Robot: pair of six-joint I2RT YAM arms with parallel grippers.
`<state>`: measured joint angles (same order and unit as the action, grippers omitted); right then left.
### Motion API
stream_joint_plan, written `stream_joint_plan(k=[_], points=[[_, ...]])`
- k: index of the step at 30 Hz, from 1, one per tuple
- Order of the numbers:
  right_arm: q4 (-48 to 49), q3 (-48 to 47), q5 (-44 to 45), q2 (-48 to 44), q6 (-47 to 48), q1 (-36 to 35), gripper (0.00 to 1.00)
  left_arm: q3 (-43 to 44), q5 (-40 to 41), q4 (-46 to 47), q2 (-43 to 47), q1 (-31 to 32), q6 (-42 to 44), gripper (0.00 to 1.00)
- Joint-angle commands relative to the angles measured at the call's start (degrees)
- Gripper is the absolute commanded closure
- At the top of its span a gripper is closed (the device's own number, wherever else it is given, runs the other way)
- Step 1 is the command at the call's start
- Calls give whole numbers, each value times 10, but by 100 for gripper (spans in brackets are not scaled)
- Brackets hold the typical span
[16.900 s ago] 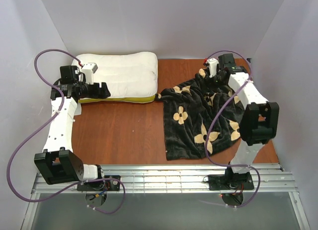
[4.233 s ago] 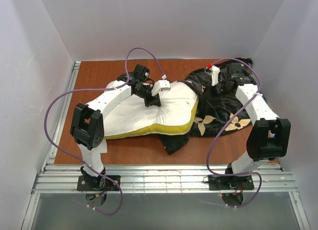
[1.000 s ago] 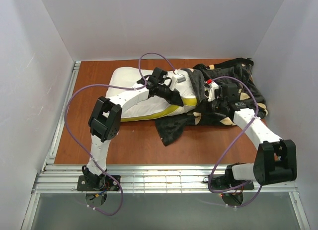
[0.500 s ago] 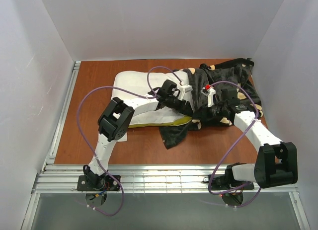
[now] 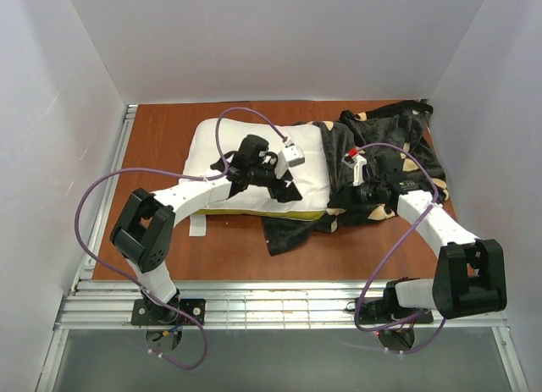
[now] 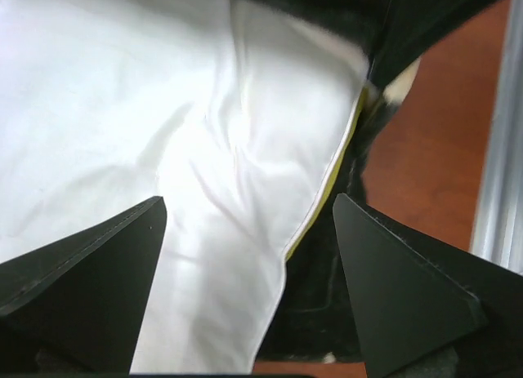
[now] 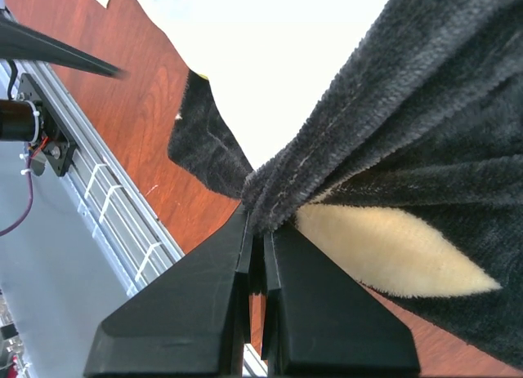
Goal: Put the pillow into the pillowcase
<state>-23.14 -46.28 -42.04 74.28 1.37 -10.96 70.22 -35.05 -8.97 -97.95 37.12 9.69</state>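
The white pillow [image 5: 224,151] with its yellow band [image 5: 254,212] lies mid-table, its right end against the mouth of the black flowered pillowcase [image 5: 398,146]. A black flap of the pillowcase [image 5: 288,231] sticks out from under the pillow's near right corner. My left gripper [image 5: 281,189] hovers open over the pillow's right part. In the left wrist view its fingers [image 6: 82,296] stand wide apart over the pillow [image 6: 122,108] and hold nothing. My right gripper [image 7: 260,231] is shut on a bunched edge of the pillowcase [image 7: 425,133], beside the pillow [image 7: 286,43].
A small white tag [image 5: 196,225] lies on the brown table [image 5: 161,129] near the pillow's front left corner. Aluminium rails run along the near edge [image 5: 279,303] and the left side [image 5: 110,189]. White walls close in the back and both sides.
My left gripper has opened, let go of the pillow and drawn back to the left. More of the pillow's white top now shows. My right gripper keeps its grip on the pillowcase.
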Motion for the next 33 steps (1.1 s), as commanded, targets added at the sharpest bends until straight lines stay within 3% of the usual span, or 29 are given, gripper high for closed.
stream_joint_plan(k=[1,6,9,13,14,15,17,19,22,28,33], points=[[-9,7,-3,0,-7,-4,99,-25,35,-60,-18,6,253,21],[-12,0,-10,16,-9,-6,99,-18,39,-53,-61,32,314,18],[-16,-5,-8,24,-9,-10,99,-17,66,-1,-100,45,304,25],[-7,0,-8,33,-25,-21,99,8,86,27,-151,56,260,65],[0,1,-8,36,-30,-27,99,33,74,27,-159,56,240,94],[7,1,-8,41,-35,-39,99,47,65,26,-167,53,182,100],[14,-6,-8,51,-43,-56,99,93,-17,26,-169,33,105,100],[15,-33,-11,64,-52,-64,99,120,-31,39,-158,16,-20,100],[23,-79,-56,64,-79,-79,99,150,-37,62,-127,9,-106,100],[56,-160,-103,56,-140,-115,99,127,-31,82,-81,1,-227,100],[40,-172,-93,62,-117,-118,99,79,-48,86,-18,-4,-250,100]])
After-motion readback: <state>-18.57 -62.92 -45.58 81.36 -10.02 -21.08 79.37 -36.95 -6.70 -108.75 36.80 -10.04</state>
